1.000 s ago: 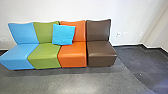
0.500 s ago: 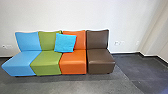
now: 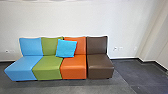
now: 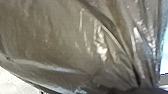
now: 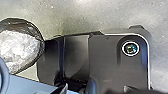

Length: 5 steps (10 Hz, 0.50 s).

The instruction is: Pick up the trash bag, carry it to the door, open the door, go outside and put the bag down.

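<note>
The trash bag [image 4: 62, 37], dark, shiny and see-through, hangs close to the camera in the left wrist view. Its folds draw together into a neck at my left gripper [image 4: 146, 87], which is shut on it. In the right wrist view a rounded part of the bag [image 5: 18, 50] shows pale crumpled contents beside the robot's own dark base. Whether my right gripper is open or shut cannot be told.
Ahead, a row of blue, green, orange and brown seats [image 3: 48, 66] stands against a white wall [image 3: 75, 20]. A bright blue cushion [image 3: 66, 48] leans on them. Dark floor [image 3: 140, 72] extends to the right, beside a wall corner.
The head camera has moved: the seats now sit lower and slightly smaller, with more of the wall above them. The cushion keeps its place on the seats.
</note>
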Motion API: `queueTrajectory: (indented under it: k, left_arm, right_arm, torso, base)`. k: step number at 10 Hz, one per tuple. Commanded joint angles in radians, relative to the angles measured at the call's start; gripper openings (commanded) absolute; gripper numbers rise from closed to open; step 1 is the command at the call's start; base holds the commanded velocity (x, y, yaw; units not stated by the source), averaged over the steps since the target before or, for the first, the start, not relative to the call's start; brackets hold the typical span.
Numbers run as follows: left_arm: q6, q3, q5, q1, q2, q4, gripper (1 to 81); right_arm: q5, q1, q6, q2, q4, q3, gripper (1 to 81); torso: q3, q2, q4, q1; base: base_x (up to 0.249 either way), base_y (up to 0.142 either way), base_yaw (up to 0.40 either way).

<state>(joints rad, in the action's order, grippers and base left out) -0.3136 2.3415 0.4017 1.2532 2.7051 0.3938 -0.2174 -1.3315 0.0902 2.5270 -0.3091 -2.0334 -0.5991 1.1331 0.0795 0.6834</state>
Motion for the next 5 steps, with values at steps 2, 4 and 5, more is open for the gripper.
queueTrajectory:
  k: [2,4,5]
  left_arm:
    - [-0.038,0.042,0.05,-0.016,0.019,-0.007,1.0]
    - [-0.047,0.076,0.032,0.012,0.047,-0.007,1.0]
    - [-0.047,0.085,0.008,0.031,0.055,-0.007,1.0]
  right_arm:
    - [-0.071,0.002,0.019,0.048,0.021,-0.071,81.1]
    - [-0.059,-0.021,0.026,0.107,0.027,-0.14,81.1]
    - [-0.054,-0.033,0.034,0.138,0.03,-0.17,81.1]
  torso:
    - [0.067,-0.128,0.0,-0.084]
    - [0.036,-0.187,0.0,-0.123]
    - [0.041,-0.214,0.0,-0.141]
  base:
    - [0.0,0.0,0.0]
    - [0.0,0.0,0.0]
    - [0.0,0.0,0.0]
